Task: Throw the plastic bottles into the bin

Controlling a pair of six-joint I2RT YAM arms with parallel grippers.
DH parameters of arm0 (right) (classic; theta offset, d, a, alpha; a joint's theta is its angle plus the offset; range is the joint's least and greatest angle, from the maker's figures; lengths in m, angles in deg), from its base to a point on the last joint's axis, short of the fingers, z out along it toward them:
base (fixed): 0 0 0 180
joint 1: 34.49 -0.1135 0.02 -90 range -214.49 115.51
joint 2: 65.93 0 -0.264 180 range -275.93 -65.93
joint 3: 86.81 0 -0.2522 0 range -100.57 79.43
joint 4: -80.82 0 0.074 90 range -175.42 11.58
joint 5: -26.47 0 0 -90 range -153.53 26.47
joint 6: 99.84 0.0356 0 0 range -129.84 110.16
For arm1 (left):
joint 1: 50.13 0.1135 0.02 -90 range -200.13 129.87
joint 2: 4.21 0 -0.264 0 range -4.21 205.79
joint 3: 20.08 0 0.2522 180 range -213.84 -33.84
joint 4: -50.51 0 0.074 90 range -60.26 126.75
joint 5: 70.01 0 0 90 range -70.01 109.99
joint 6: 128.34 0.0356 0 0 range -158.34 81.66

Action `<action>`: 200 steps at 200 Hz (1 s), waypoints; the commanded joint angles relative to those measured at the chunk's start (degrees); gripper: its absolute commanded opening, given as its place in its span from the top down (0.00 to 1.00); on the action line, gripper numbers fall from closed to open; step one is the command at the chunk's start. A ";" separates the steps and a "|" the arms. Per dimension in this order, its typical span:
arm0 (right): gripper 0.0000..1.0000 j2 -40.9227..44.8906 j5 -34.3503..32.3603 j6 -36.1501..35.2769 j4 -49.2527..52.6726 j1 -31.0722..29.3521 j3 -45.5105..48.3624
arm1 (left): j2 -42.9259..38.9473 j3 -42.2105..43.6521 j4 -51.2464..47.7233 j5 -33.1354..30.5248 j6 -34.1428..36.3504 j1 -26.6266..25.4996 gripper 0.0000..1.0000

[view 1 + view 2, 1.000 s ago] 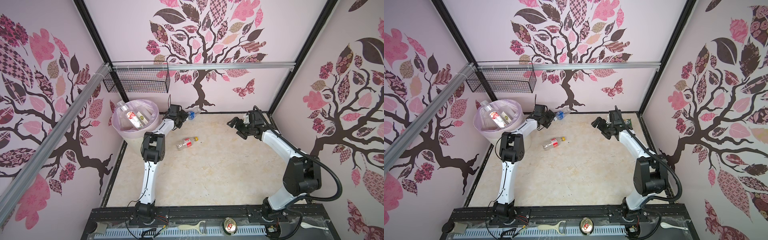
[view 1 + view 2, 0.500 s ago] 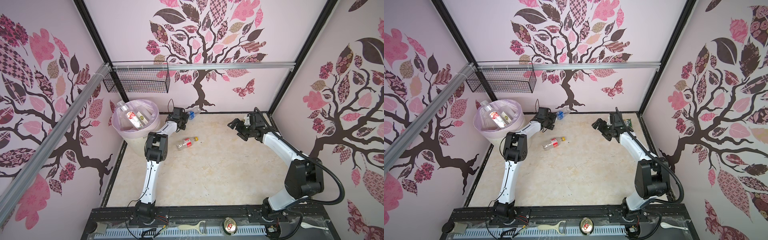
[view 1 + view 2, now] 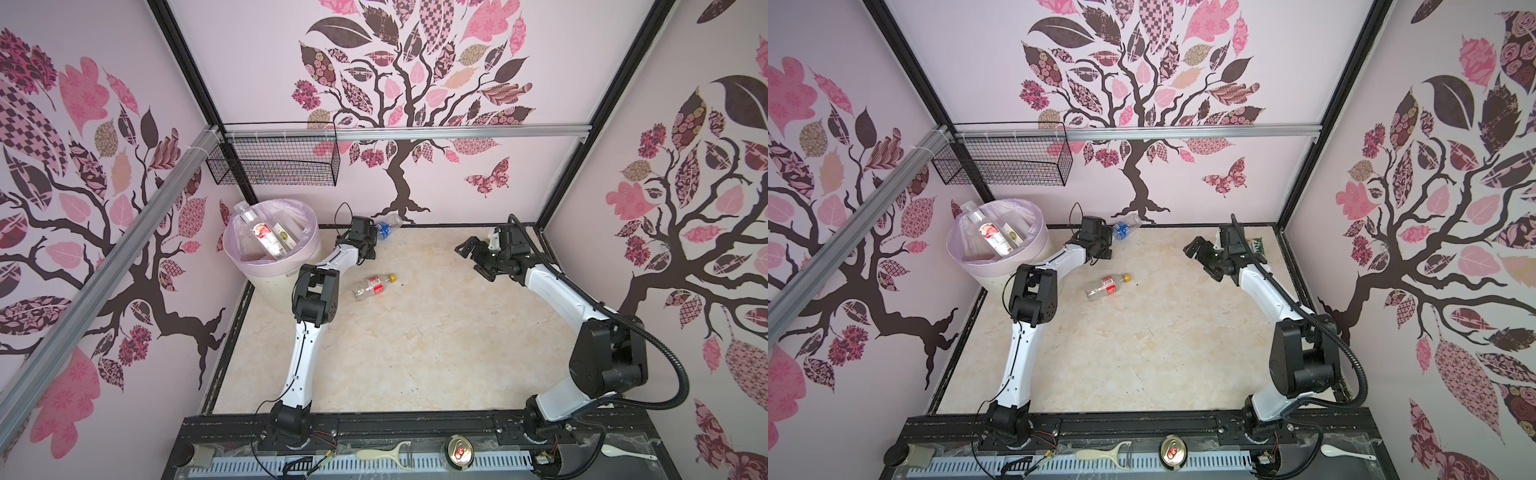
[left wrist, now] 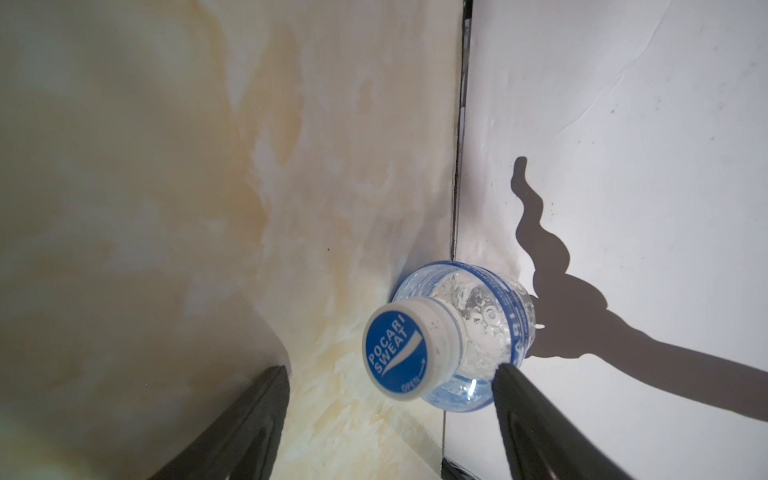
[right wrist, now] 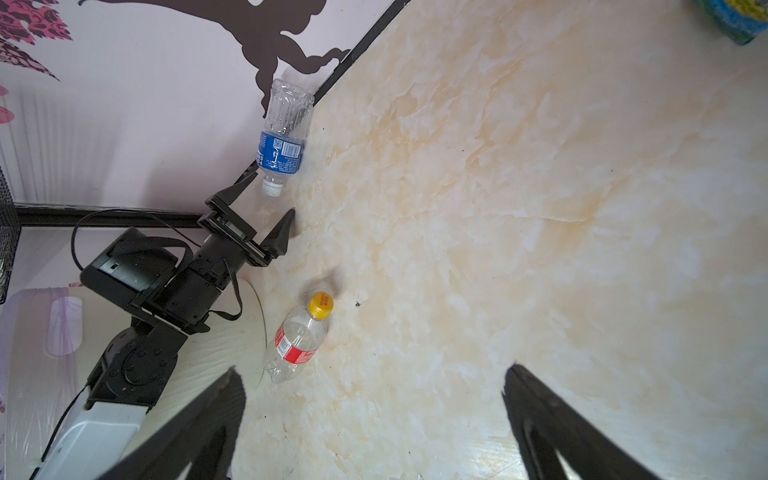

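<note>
Left claw [image 4: 390, 370]: jaws wide, set either side of the capped end of the blue-label bottle [image 4: 465, 332], nothing clamped. One finger [image 4: 528, 407] sits just beside the bottle's shoulder, and I cannot tell whether it touches. The other stands clear of the cap.

Blue-label bottle: lying on its side at 12 o'clock on the surface [image 3: 415, 353], against the back wall, cap pointing toward 8 o'clock in both top views [image 3: 1124, 227].

Red-label bottle [image 3: 373, 286]: on its side, just toward 11 o'clock from the surface's centre. Its yellow cap points toward 2 o'clock, and it is well apart from both claws.

Bin [image 3: 272, 286]: upright in the 10 o'clock corner, lilac liner over the rim. I see several bottles [image 3: 266, 235] leaning inside it, and one clear neck reaches the rim.

Right claw [image 5: 372, 372]: jaws at full spread and empty, hanging over the surface at 2 o'clock.

Snack packet [image 3: 1256, 245]: flat in the 2 o'clock corner, behind the right arm.
</note>
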 commanded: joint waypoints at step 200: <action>0.00 1.52 -1.18 0.02 -0.96 0.17 2.30 | 7.29 -5.64 -1.69 -3.72 -8.99 0.16 0.44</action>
